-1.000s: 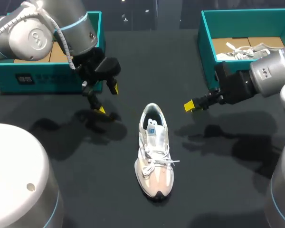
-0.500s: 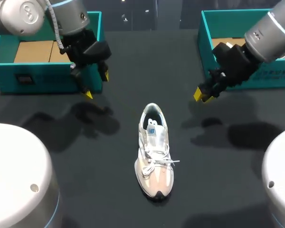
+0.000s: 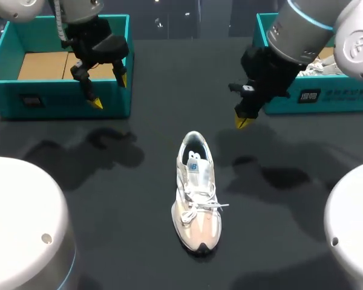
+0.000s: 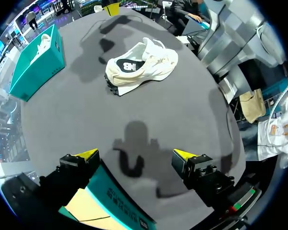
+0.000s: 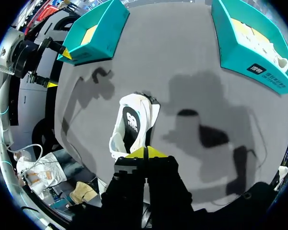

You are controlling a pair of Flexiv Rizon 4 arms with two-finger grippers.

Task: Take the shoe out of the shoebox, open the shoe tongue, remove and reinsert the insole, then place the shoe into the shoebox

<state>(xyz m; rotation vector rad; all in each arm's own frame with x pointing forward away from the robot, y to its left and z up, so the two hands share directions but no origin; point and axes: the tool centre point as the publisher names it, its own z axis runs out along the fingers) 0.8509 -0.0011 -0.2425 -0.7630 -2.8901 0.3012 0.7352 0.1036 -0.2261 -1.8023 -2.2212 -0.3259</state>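
While left claw point(image 3: 109, 91) hangs spread, right claw point(image 3: 242, 122) (pinched) points down.

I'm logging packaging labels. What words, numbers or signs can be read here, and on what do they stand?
Left shoebox, front label: too small to read.
Right shoebox, white label and the print beside it: blurred, unreadable.
Shoe, tongue tag: a small mark, no legible words.
Insole: a logo only, no legible words or numbers.
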